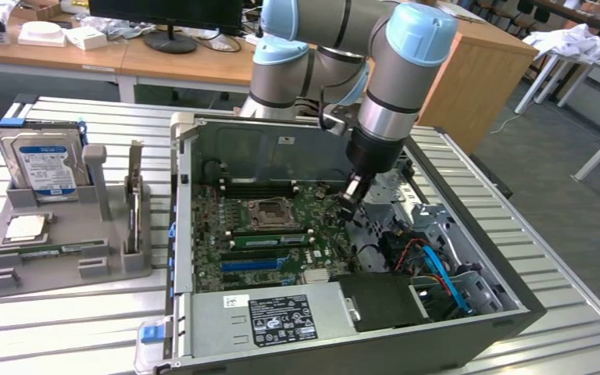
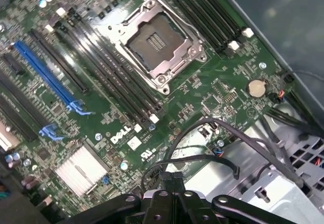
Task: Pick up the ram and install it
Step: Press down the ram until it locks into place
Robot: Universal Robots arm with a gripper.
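Note:
The ram [image 1: 48, 251], a thin green stick, lies flat in the grey holder [image 1: 60, 273] on the table at the exterior view's left. It is well away from my gripper. My gripper [image 1: 350, 199] hangs inside the open computer case [image 1: 508, 305], low over the motherboard [image 1: 216, 258] and just to the exterior view's right of the empty processor socket [image 1: 275, 213]. In the wrist view its black fingers [image 2: 169, 196] are shut together with nothing between them. They sit above black cables, with the socket [image 2: 157, 41] and long dark memory slots [image 2: 111, 77] beyond.
The holder also carries a silver hard drive [image 1: 41, 168], a square silver chip [image 1: 25, 227] and an upright card [image 1: 133, 205]. The case holds a drive cage [image 1: 425, 219], a blue cable [image 1: 441, 273] and a power supply [image 1: 269, 316]. Desks and a monitor stand behind.

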